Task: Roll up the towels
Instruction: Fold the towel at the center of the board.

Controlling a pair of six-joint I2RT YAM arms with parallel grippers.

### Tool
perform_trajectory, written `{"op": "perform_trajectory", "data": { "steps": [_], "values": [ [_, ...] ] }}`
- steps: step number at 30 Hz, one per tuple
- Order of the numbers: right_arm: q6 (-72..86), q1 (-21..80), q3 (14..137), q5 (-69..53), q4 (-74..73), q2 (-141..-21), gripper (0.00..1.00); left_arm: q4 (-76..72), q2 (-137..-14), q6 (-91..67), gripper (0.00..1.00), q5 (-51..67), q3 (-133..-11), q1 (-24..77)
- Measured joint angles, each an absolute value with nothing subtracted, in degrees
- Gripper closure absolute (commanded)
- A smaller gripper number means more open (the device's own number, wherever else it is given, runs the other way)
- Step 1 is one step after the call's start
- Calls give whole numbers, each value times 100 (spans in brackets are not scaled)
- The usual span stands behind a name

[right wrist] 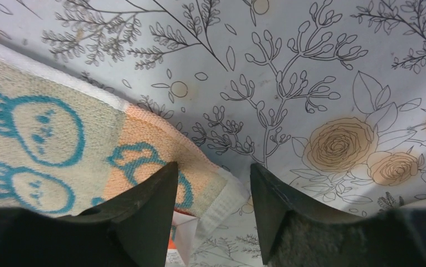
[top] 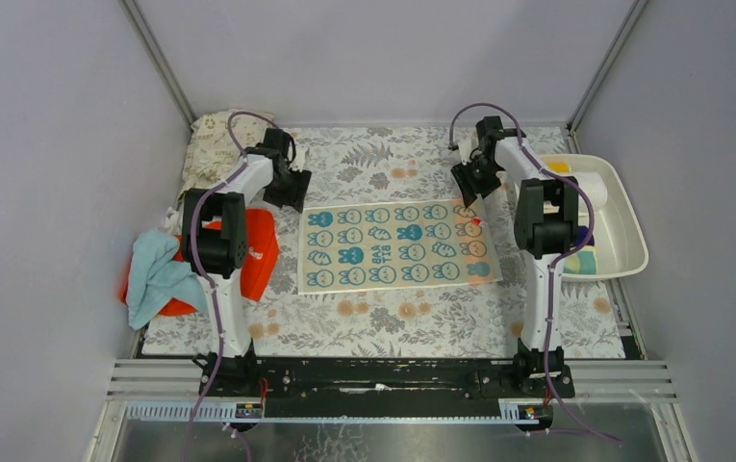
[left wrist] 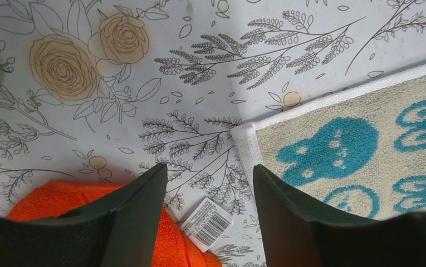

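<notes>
Walls (top: 46, 144) of grey enclose floral mat (top: 383, 322), spread towel (top: 397, 245); left fingers (left wrist: 138, 217) and right fingers (right wrist: 143, 211) gape empty.

Left arm (top: 221, 241) reaches toward 12 o'clock, elbow bent, and the left gripper (top: 290, 190) swings out to 2 o'clock with its jaws parted. Right arm (top: 541, 221) mirrors it, right gripper (top: 467, 181) turned to 10 o'clock, jaws apart, both tips angled down.
</notes>
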State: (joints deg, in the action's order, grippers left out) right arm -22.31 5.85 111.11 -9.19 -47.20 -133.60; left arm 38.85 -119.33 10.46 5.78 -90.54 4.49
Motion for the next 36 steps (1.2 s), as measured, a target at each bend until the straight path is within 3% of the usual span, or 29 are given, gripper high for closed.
{"op": "perform_trajectory", "data": {
  "steps": [18, 24, 36],
  "values": [
    [-2591, 550, 11332, -1015, -5015, -13413, 69, 4246, -12283, 1297, 49, 989, -9598, 436],
    [-2596, 550, 11340, -998, -5039, -13413, 82, 4445, -12486, 1378, 57, 1188, -9894, 399],
    [-2593, 550, 11330, -998, -5030, -13410, 85, 4626, -12853, 1448, 73, 1542, -10154, 392]
  ]
}}
